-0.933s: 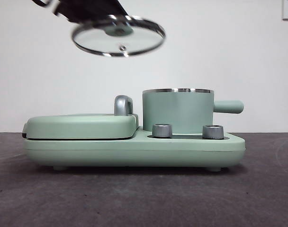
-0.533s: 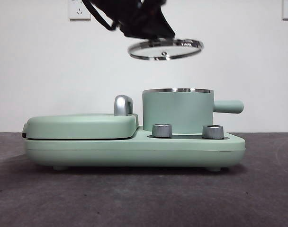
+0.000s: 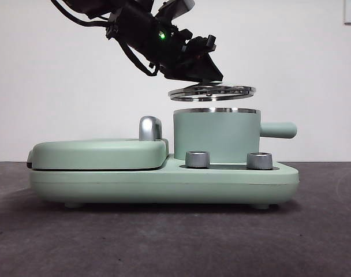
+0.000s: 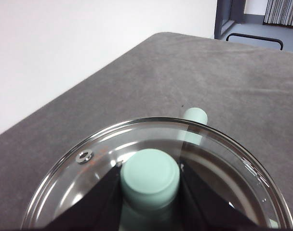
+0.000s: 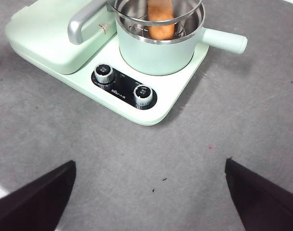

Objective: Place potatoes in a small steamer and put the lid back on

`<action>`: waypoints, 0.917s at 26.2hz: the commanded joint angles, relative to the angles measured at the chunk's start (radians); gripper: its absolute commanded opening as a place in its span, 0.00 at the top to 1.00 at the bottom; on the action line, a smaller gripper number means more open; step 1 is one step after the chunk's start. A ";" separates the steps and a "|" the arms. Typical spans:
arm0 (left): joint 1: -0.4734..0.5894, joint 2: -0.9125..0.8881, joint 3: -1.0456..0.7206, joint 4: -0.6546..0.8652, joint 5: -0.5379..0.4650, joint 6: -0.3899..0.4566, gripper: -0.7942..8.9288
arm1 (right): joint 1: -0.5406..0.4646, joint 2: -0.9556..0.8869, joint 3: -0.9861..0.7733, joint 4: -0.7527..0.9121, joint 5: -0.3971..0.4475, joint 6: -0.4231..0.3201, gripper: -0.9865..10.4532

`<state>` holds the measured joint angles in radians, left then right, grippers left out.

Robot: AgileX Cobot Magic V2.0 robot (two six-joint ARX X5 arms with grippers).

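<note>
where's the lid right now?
Front view: the lid hangs just above the small steamer, not yet seated, its knob held by the left pincer.

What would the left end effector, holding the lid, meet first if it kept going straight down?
Probably the steamer's steel rim: the lid held by the left end effector hangs just above the pot, roughly centred. The potato lies deeper inside.
</note>
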<state>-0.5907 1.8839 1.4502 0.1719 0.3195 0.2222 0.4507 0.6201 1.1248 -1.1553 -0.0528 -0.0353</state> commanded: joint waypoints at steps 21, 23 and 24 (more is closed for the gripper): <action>-0.011 0.081 0.036 0.105 0.007 0.020 0.90 | 0.005 0.003 0.010 0.010 0.000 0.028 0.50; -0.011 0.090 0.036 0.105 0.007 0.020 0.90 | 0.005 0.003 0.010 0.010 0.000 0.029 0.50; -0.011 0.095 0.036 0.105 0.007 0.020 0.90 | 0.005 0.003 0.010 0.010 0.000 0.029 0.50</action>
<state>-0.5915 1.9572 1.4521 0.2470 0.3202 0.2295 0.4507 0.6201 1.1248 -1.1553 -0.0528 -0.0204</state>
